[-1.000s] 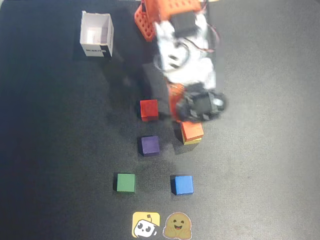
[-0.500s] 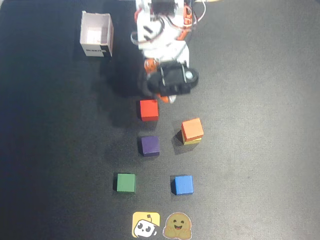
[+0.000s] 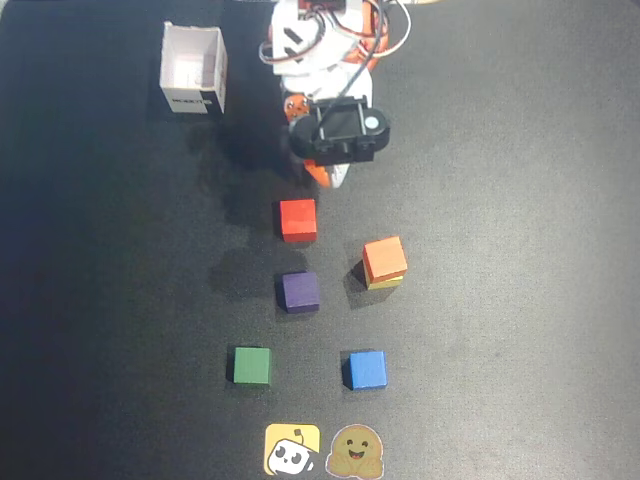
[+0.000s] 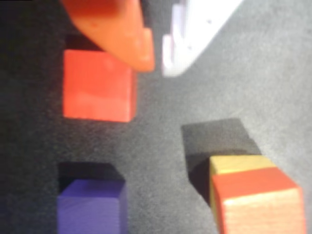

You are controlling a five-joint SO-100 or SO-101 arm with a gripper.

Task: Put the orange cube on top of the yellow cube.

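Note:
The orange cube sits on top of the yellow cube, whose edge shows just under it. In the wrist view the orange cube is at the lower right, with a strip of the yellow cube behind it. My gripper hangs above the mat, back from the stack and just behind the red cube. In the wrist view the gripper has its orange finger and white finger nearly together, with nothing between them.
The red cube lies in front and to the left of the fingertips. A purple cube, a green cube and a blue cube lie on the black mat. A white open box stands at the top left. Two stickers lie at the bottom edge.

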